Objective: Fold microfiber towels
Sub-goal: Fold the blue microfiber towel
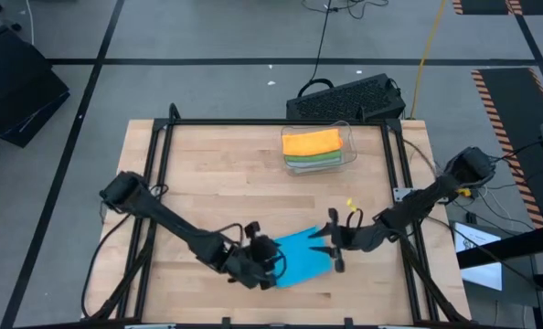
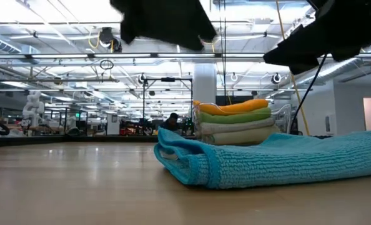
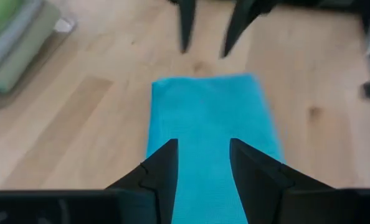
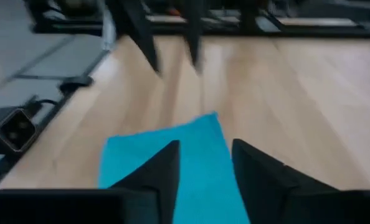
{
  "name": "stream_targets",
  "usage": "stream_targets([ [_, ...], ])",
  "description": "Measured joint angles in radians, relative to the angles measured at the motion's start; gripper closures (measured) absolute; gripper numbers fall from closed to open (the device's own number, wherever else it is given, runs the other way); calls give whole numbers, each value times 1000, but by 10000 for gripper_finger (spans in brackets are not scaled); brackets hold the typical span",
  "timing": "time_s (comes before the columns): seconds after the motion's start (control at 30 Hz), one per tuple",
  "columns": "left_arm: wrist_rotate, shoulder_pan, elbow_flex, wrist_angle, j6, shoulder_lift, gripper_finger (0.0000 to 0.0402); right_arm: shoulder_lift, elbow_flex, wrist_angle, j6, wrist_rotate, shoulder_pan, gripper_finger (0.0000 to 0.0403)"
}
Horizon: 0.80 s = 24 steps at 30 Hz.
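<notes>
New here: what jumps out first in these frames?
A blue towel lies folded at the table's near edge, with the left gripper and right gripper open at its two ends, holding nothing. Toward the far edge, a clear bin holds a stack of folded towels, orange on top, green under it.

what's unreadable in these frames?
- Blue towel: high view, its left edge sits under the left pincer; low view cuts off its right end.
- Bin: how many towels in the stack is too small to count from above; low view hides the bottom behind the blue towel.
- Right pincer: low view shows only a dark blur at top.
</notes>
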Motion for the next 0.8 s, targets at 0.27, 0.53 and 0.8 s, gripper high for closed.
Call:
stream_targets([
  [0.27,-5,-6,-2,52,-30,144,254,224,-35,282,-69,-85,-39,357],
  [0.53,22,-5,-2,-4,-77,192,254,404,-33,413,-65,-123,-92,401],
  [0.8,73,-4,-3,-154,-182,193,254,520,-33,424,1,-121,-96,402],
])
